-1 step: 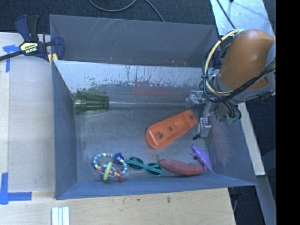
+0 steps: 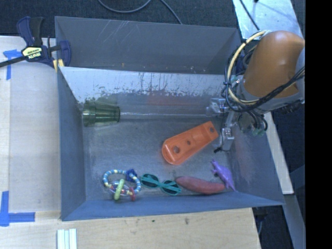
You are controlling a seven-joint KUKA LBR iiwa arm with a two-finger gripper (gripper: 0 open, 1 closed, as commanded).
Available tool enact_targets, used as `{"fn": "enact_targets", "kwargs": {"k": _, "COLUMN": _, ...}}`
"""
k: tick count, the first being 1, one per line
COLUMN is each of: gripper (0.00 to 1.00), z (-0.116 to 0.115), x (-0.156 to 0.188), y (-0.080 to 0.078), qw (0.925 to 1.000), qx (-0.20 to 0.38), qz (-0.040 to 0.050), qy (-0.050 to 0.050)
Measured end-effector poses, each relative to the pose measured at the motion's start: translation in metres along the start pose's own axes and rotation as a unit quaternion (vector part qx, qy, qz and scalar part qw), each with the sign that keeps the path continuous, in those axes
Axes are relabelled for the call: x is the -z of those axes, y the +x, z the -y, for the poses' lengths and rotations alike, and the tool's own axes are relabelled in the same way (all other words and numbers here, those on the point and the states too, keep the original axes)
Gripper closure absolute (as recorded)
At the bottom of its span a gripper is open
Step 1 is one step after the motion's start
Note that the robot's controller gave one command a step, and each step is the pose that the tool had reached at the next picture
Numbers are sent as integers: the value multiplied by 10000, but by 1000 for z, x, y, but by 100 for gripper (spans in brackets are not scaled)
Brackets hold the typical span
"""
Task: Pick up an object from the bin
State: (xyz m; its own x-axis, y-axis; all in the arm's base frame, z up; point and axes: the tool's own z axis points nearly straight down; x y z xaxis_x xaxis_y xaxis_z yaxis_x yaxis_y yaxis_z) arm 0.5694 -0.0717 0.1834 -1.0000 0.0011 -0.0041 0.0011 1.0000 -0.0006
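Gripper (image 2: 226,140): right side of grey bin (image 2: 155,45), just beside the upper end of an orange flat plastic piece (image 2: 189,143) with holes, lying aslant mid-bin; whether clenched or released cannot be told. Front wall, left to right: multicoloured ring rattle (image 2: 121,183), teal toy glasses (image 2: 160,183), reddish-brown sausage-shaped item (image 2: 201,185), purple toy (image 2: 223,174) nearest the gripper. Back left, well apart: dark green cup (image 2: 100,113) on its side.

One green cup (image 2: 101,113), five assorted toys (image 2: 189,143)
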Motion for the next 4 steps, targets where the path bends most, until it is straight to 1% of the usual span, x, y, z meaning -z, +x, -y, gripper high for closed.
{"fn": "enact_targets", "kwargs": {"k": 1, "gripper": 0, "z": 4, "x": -52, "y": -21, "qw": 9986, "qx": 531, "qz": 1, "qy": 0}}
{"fn": "enact_targets", "kwargs": {"k": 2, "gripper": 0, "z": 11, "x": -62, "y": -41, "qw": 9918, "qx": 1275, "qz": 9, "qy": 0}}
{"fn": "enact_targets", "kwargs": {"k": 3, "gripper": 0, "z": 2, "x": -40, "y": -46, "qw": 9894, "qx": 1452, "qz": 40, "qy": 6}}
{"fn": "enact_targets", "kwargs": {"k": 4, "gripper": 0, "z": -5, "x": -102, "y": -49, "qw": 9659, "qx": 2590, "qz": 35, "qy": 10}}
